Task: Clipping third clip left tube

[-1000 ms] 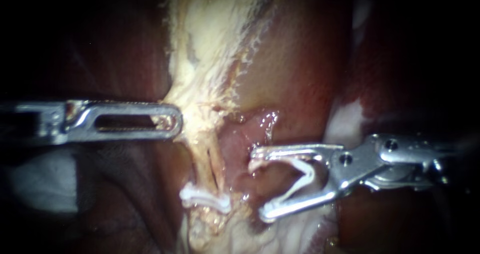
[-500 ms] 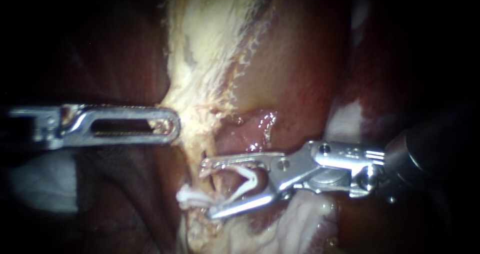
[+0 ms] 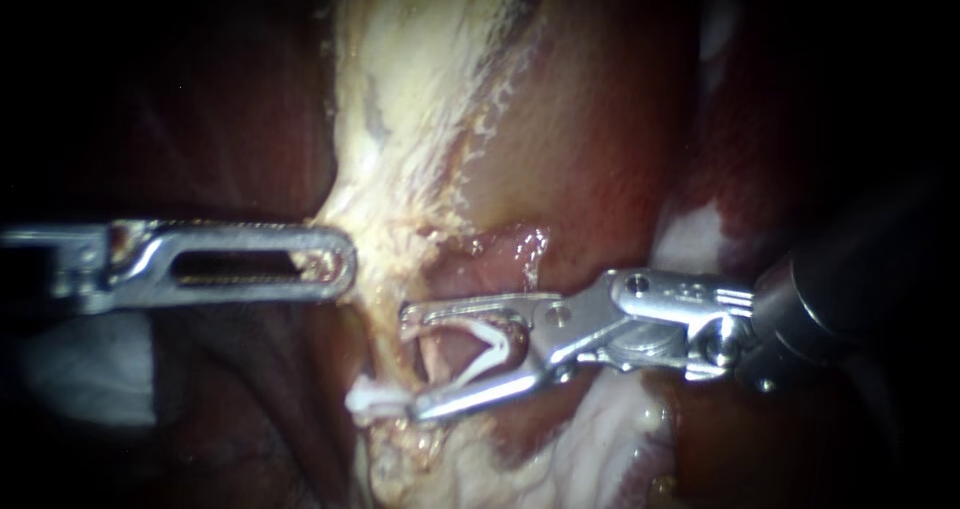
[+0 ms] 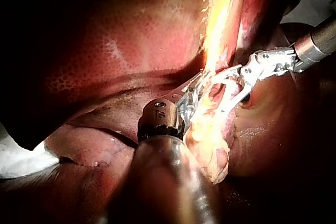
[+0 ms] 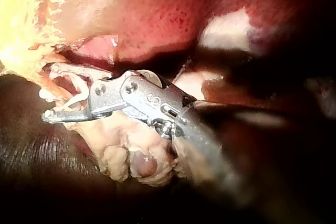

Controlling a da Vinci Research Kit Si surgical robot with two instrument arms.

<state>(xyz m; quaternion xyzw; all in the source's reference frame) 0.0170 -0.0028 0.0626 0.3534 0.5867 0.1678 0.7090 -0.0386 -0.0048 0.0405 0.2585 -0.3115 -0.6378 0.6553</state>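
A pale tube (image 3: 388,291) runs down from the yellowish tissue (image 3: 420,79), and a white clip (image 3: 372,401) lies across its lower part. My right instrument (image 3: 412,364) stands open with an open white clip (image 3: 488,354) seated in its jaws. The jaw tips reach the tube's right edge just above the placed clip, the lower jaw almost touching it. My left instrument (image 3: 340,261) is shut on the pale tissue's left edge, above the tube. The left wrist view shows the left instrument (image 4: 197,90) holding that tissue, with the right instrument (image 4: 231,85) facing it. In its own wrist view the right instrument (image 5: 50,93) stands open at pale strands.
Dark red liver (image 3: 600,149) surrounds the pale tissue on both sides. White gauze (image 3: 90,369) lies under the left shaft. A lumpy fatty mass (image 5: 126,156) hangs beneath the right jaws.
My right instrument has moved left with its clip, from beside the tube to its right edge just above the placed clip. The left instrument keeps its hold, shifting only slightly.
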